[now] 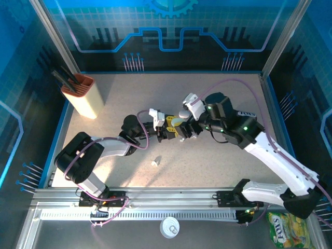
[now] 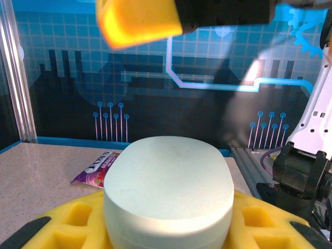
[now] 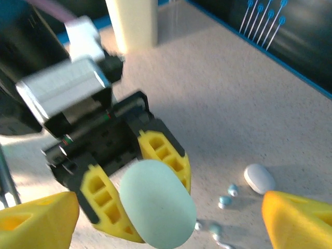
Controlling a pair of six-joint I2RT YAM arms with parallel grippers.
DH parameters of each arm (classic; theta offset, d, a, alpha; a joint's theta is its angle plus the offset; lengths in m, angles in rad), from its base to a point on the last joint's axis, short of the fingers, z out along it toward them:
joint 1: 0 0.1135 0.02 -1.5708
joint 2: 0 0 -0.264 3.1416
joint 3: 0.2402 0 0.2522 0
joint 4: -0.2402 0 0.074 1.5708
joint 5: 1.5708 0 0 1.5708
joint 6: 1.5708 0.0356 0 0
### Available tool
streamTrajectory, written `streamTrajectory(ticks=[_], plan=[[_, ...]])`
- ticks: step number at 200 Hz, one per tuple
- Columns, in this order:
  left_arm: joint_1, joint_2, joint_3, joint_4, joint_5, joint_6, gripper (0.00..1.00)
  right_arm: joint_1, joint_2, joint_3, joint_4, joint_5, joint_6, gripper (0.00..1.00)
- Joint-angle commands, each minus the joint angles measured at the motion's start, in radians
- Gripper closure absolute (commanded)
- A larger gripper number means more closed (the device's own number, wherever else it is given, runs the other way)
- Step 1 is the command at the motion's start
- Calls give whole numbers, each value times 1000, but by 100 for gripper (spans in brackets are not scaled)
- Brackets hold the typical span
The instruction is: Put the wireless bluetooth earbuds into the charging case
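At the middle of the speckled tabletop point(image 1: 129, 93), the left gripper point(image 1: 167, 129) clamps the charging case point(image 2: 168, 192) between its two yellow, honeycomb-moulded fingers point(image 3: 162, 151). The case is a pale green pebble, smooth and matte, with rounded ends and a faint seam low on its side wall; it looks closed. In the right wrist view its long axis runs out from between those fingers, slanting from upper left to lower right, with the free end jutting past the fingertips.

Facing it, the right gripper point(image 1: 189, 128) stands wide. Its yellow fingertips point(image 3: 39, 218) sit far apart at the bottom corners of its own wrist view, gripping nothing, with the case seen between them and untouched.

One earbud point(image 1: 154, 162), a tiny white piece, lies on the table on the near side of both grippers and apart from them; it is too small to tell which way it points. The right wrist view shows a glossy white oval piece point(image 3: 259, 178) lying flat, its long axis slanting upper left to lower right, with tiny pale blue bits point(image 3: 224, 200) just beside it.
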Motion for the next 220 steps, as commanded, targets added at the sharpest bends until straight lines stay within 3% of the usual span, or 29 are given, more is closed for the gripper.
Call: streamTrajectory(ticks=[1, 68, 156, 220], plan=[[4, -34, 1, 5, 28, -3, 63, 17, 34, 30, -58, 108, -105, 8], [4, -38, -10, 13, 35, -11, 64, -29, 34, 8, -12, 144, -40, 6], [3, -43, -10, 19, 56, -21, 64, -85, 29, 15, 52, 91, 13, 7], [7, -36, -17, 43, 39, -26, 63, -163, -75, -30, 101, -76, 87, 8]])
